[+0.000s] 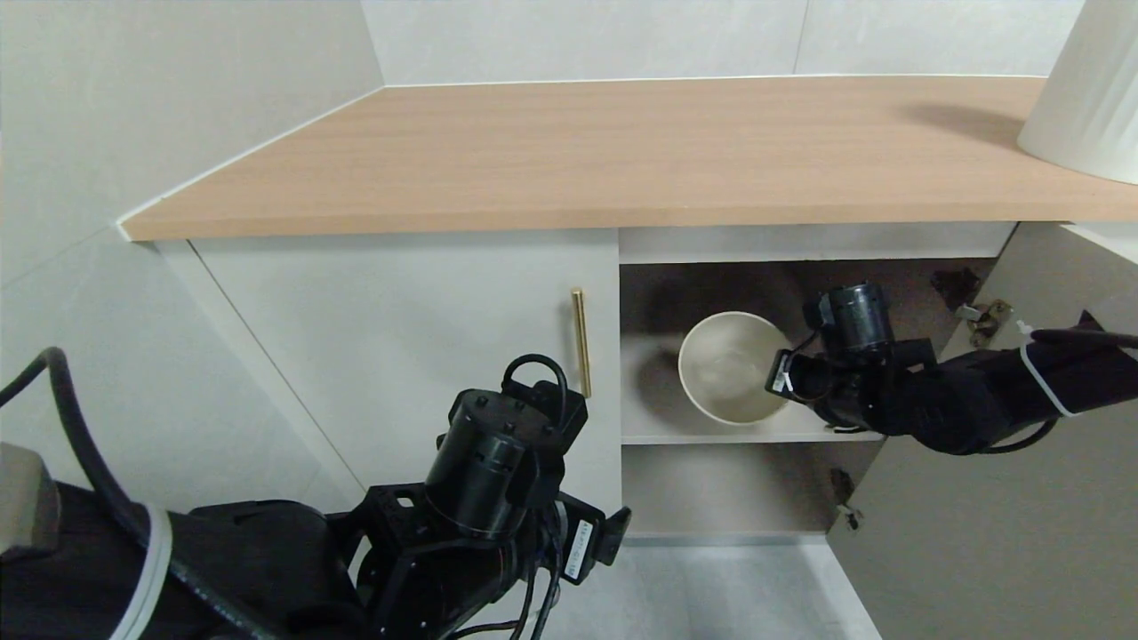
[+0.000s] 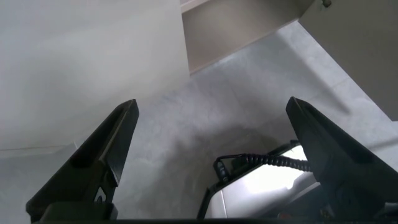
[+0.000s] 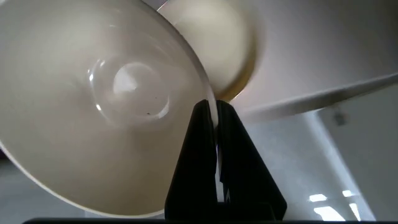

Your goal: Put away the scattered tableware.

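The bowl [image 1: 733, 366] sits inside the open cabinet, just over the upper shelf [image 1: 711, 438]. It is tipped steeply, with its mouth facing out toward the robot. I cannot tell whether its lower edge touches the shelf. The right end effector [image 1: 782, 378] is clamped on the bowl's rim at the robot's-right edge, one finger inside the wall and one outside, so the bowl hangs to the left of the grip. In my judgement the next move turns on that tilt. The bowl needs levelling so its base settles into the other bowl on the shelf before it is released. The left end effector [image 2: 211, 106] is spread wide and holds nothing, low before the closed door [image 1: 400, 338] and well apart from the bowl. The right arm is much the nearer. The tabletop [image 1: 622, 151] lies above.
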